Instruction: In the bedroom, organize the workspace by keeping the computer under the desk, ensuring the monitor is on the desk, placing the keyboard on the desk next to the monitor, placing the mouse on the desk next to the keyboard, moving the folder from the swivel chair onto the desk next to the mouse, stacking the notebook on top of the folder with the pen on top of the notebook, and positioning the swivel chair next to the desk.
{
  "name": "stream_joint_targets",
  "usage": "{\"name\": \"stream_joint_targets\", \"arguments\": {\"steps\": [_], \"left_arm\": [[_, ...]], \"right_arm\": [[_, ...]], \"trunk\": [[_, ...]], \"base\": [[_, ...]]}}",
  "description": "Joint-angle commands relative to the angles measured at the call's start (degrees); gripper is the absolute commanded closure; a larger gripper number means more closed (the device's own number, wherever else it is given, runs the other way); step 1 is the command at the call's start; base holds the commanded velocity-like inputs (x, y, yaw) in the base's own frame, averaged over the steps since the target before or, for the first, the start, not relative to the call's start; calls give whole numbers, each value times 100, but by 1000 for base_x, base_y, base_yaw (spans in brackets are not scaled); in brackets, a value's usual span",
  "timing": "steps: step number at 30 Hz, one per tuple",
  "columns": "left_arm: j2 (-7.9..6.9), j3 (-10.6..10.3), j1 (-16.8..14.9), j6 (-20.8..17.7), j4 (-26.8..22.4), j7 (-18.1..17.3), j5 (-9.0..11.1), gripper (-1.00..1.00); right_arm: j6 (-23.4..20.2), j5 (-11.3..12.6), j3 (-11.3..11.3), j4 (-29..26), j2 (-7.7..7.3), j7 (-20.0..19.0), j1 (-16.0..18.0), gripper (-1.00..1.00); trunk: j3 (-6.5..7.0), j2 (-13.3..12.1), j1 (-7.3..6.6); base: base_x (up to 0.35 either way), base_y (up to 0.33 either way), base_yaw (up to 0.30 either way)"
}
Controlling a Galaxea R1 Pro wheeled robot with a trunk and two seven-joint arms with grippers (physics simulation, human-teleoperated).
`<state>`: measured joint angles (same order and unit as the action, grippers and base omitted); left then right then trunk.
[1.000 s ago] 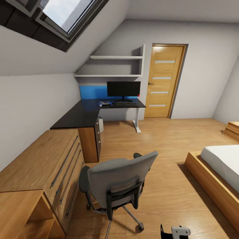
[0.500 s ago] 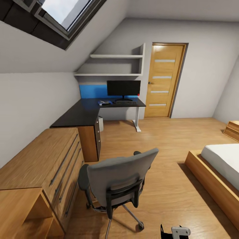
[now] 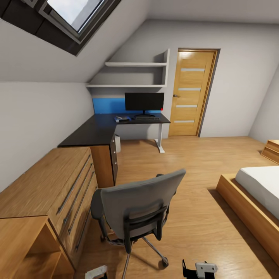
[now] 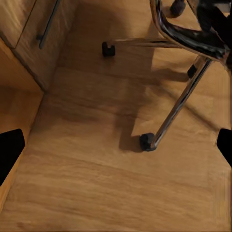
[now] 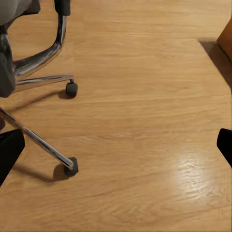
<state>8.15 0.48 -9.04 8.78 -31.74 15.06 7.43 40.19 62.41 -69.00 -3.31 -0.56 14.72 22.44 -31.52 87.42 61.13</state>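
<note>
centrally, the swivel chair [image 3: 137,207] stands just ahead of both empty, spread grippers, left gripper [image 4: 116,145] and right gripper [image 5: 116,150], backrest nearest, well apart from the far desk [image 3: 101,130].

Glossy black desk [image 3: 95,131] carrying monitor [image 3: 144,102], keyboard [image 3: 147,119], blue folder [image 3: 122,119]; swivel chair [image 3: 137,209] on oak floor [image 3: 193,170]

A sloped grey ceiling [image 3: 128,35] runs down from the upper left of the frame, with a skylight [image 3: 71,13] set into it showing pale daylight. Pale grey walls [image 3: 236,89] meet an oak plank floor [image 3: 193,162], and an oak door [image 3: 190,95] stands right of centre beside two white wall shelves [image 3: 133,75]. A light-wood drawer chest [image 3: 54,193] fills the lower left, and a low wooden bed [image 3: 252,201] with a white mattress sits at the right edge.
</note>
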Motion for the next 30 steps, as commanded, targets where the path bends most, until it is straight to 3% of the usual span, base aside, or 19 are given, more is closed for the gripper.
{"name": "stream_joint_targets", "arguments": {"steps": [1,3,4,6,7,9,11,14,19,30], "left_arm": [[4,5,-109,-108,-18,-2,62,-100],[12,9,-710,-781,-36,-12,89,-100],[16,10,-842,-951,-36,-17,95,-100],[34,13,-1346,-1598,-35,-40,132,-100],[37,13,-1423,-1670,-34,-43,149,-100],[48,14,-1696,-1890,-19,-56,312,-100],[44,11,-1754,-1922,222,-61,363,-100],[49,12,-1777,-1856,524,-67,379,-100],[48,11,-1792,-1408,787,-73,389,-100],[40,6,-1794,-1270,870,-73,391,-100]], "right_arm": [[-4,15,-39,-79,-6,56,4,-100],[-290,25,-27,-373,-7,80,206,-100],[-422,29,-23,-433,-6,82,291,-100],[-1271,40,-13,-684,27,85,735,-100],[-1444,42,-11,-731,50,84,819,-100],[-2311,49,3,-875,248,84,1282,-100],[-2699,50,7,-905,396,79,1481,-100],[-2928,51,8,-919,582,78,1660,-100],[-3189,55,7,-943,778,64,1893,-100],[-3040,59,10,-631,787,48,1956,-100]], "trunk": [[-25,44,22],[-61,125,66],[-79,165,88],[-115,245,132],[-132,285,154],[-168,365,198],[-204,446,242],[-258,566,308],[-348,766,418],[-545,1208,659]], "base": [[0,0,0],[0,0,0],[0,0,0],[0,0,0],[0,0,0],[0,0,0],[0,0,0],[0,0,0],[0,0,0],[0,0,0]]}}
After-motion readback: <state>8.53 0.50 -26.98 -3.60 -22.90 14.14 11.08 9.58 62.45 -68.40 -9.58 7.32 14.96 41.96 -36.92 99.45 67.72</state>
